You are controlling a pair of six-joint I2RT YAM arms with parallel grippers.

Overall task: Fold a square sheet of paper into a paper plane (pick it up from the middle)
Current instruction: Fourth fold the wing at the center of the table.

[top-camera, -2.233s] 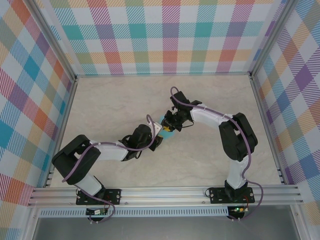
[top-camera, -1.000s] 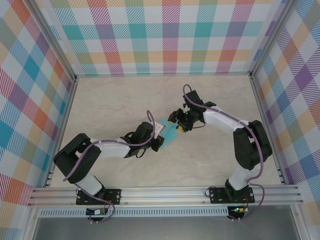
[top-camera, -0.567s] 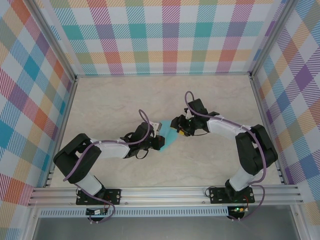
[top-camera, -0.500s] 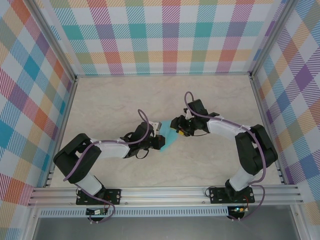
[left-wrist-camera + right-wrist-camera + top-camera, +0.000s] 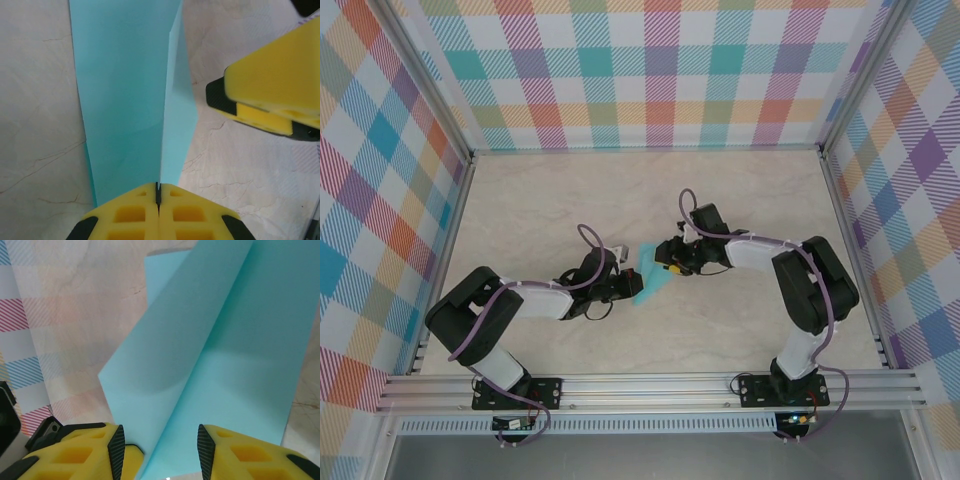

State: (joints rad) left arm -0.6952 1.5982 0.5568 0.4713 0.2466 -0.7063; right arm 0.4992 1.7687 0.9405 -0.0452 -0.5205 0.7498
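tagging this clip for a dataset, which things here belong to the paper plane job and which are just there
Job:
- turquoise sheet of paper, partly folded
- left end effector, shut on its edge
- right end effector, jaws open with the paper between them

Just there:
- table
- plaid walls
- metal frame

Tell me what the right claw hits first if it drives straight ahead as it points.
The turquoise paper: it lies between the right claw's parted fingers and slopes up ahead. Beyond, depth unclear, the left claw pinches it.
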